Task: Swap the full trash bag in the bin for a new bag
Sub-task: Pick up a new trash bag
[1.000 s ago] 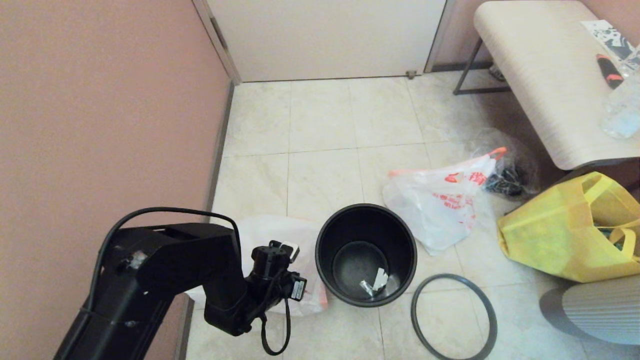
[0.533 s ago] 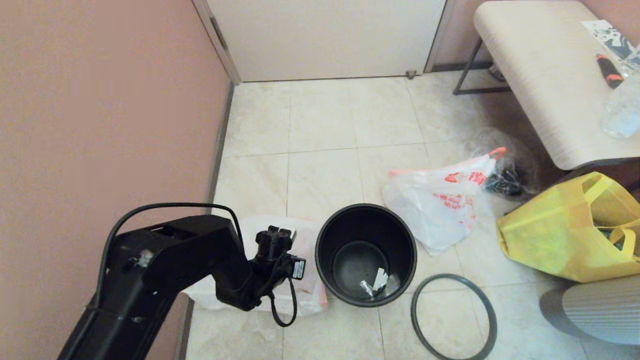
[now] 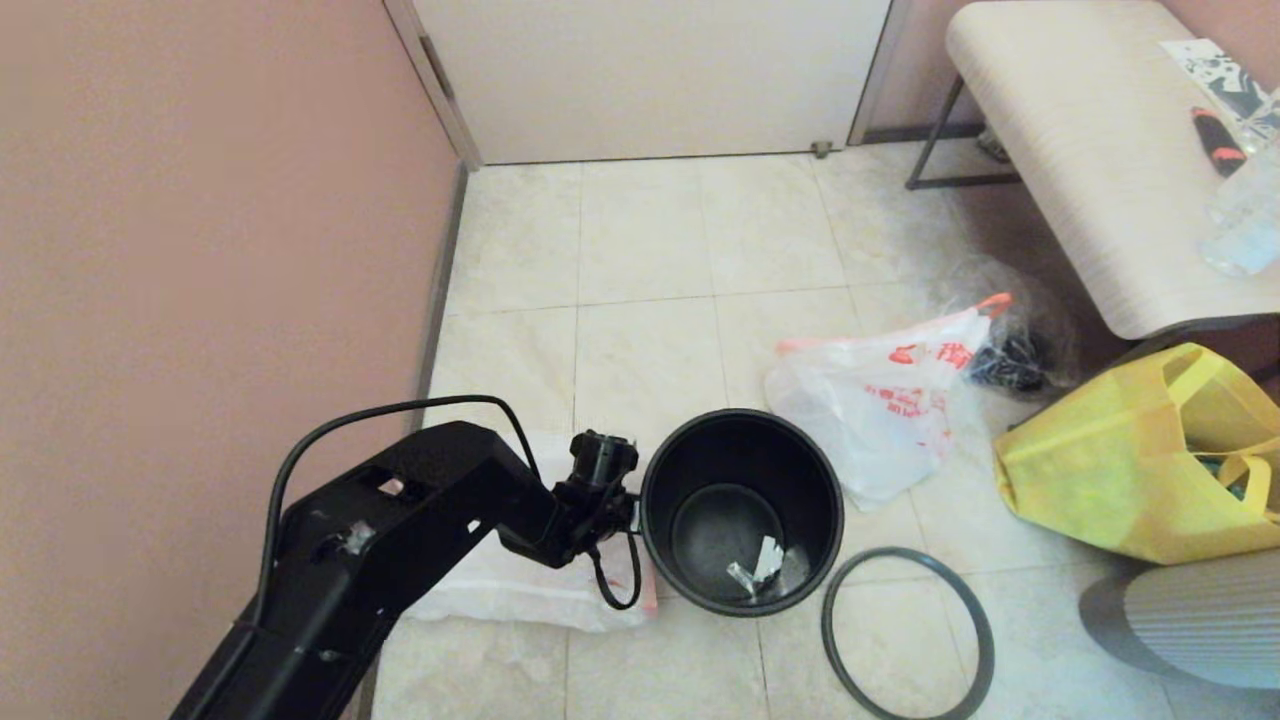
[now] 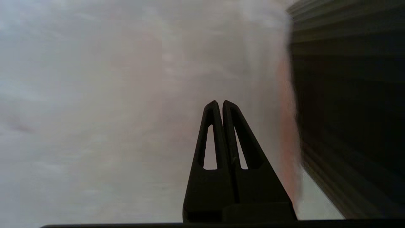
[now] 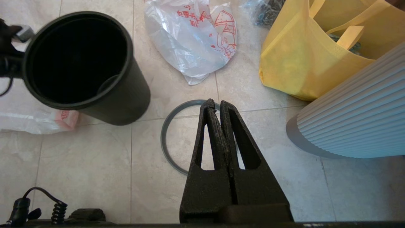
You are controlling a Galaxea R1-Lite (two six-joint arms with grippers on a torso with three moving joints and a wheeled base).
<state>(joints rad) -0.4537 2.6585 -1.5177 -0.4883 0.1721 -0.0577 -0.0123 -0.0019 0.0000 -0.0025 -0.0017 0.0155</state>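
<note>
The bin [image 3: 806, 490] stands open on the tiled floor, black, with a few scraps at its bottom; its grey hoop [image 3: 905, 552] lies loose on the floor to its right. The new bag [image 3: 500, 592] lies flat and white with an orange-red edge, left of the bin. My left gripper [image 4: 220, 102] is shut and empty just above that bag [image 4: 126, 95], close to the bin's left wall. The full trash bag [image 3: 870, 420], white with red lettering and an orange handle, lies behind the bin to the right. My right gripper [image 5: 215, 102] is shut and empty, pointing toward the hoop [image 5: 163, 139].
A yellow fabric tote [image 3: 1130, 470] sits at the right, with a clear bag of black things [image 3: 1010, 350] behind it. A pale bench [image 3: 1080, 150] stands at the back right, a white ribbed object [image 3: 1190, 620] at the near right. The pink wall [image 3: 200, 250] runs along the left.
My left arm has swung right and forward over the flat white bag until its wrist is against the bin's left side. The bin has shifted slightly to the right.
</note>
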